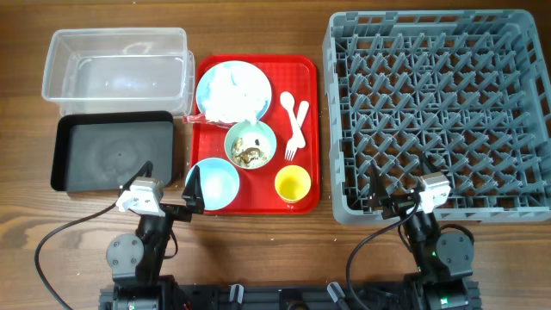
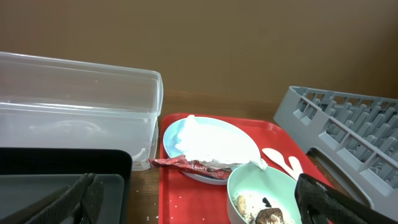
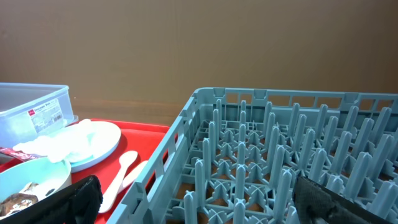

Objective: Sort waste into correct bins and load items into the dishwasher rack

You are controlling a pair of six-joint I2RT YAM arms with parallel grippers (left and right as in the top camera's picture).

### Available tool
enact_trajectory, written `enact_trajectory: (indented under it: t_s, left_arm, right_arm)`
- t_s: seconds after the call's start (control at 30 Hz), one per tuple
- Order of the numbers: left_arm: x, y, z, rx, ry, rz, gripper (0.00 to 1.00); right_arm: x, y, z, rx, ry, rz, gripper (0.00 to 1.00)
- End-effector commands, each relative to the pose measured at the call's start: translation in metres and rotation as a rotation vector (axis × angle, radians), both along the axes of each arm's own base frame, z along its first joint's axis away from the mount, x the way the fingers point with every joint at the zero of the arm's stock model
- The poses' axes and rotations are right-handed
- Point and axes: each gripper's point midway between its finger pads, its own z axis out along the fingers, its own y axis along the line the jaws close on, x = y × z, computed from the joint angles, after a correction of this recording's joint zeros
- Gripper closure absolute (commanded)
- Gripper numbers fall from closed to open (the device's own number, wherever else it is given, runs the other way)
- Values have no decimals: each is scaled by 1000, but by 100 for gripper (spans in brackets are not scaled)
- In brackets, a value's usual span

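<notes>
Surface (image 1: 26, 207) of dark wood, from overhead: the grey dishwasher rack (image 1: 435, 112) fills the 3 o'clock side, pegs upright, its top and right edges close to the frame's border. A narrow strip of bare wood parts it from the red tray (image 1: 256, 194) at centre.

On that tray the light blue plate (image 1: 205, 86) sits at 12 o'clock under crumpled napkins (image 1: 237, 90). The red-striped wrapper (image 2: 186, 165) lies at the plate's 8 o'clock rim, its long axis pointing toward the clear tub (image 1: 116, 82). The green bowl (image 1: 231, 138) at centre holds food scraps (image 1: 250, 155). The light blue bowl (image 1: 215, 182) is at 7 o'clock and the yellow cup (image 1: 293, 183) at 5.

The spoon (image 1: 287, 105) and fork (image 1: 293, 146) lie together at 2 o'clock, long axes roughly 12-to-6, fork tines toward 6.

The tub lies at 10 o'clock, long side running 9-to-3, with the black tray (image 1: 112, 155) just beside it toward 6.

The left tool (image 2: 198, 180) is spread wide near that tray's 4 o'clock corner. The right tool (image 3: 196, 186), likewise wide open, sits at the rack's 6 o'clock edge. Bare wood runs along 6 and 9 o'clock.
</notes>
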Motion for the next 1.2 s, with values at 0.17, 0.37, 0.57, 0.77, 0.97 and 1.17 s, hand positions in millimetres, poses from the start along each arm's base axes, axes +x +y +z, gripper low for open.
enact_trajectory:
  t_s: [0.17,0.37,0.57,0.77,0.97,1.17]
  left_arm:
    - [0,-1,-2,5,2,-3,0]
    - [0,-1,-2,5,2,-3,0]
    - [0,-1,-2,5,2,-3,0]
    - [0,-1,-2,5,2,-3,0]
    - [0,-1,-2,5,2,-3,0]
    - [0,-1,-2,5,2,-3,0]
  right_arm:
    - [0,1,-1,-5,1,10,0]
    - [0,1,-1,-5,1,10,0]
    - [0,1,-1,-5,1,10,0]
    - [0,1,-1,-5,1,10,0]
    - [1,-1,-1,-6,1,-6,0]
    - [2,-11,0,-5,-3,-62,0]
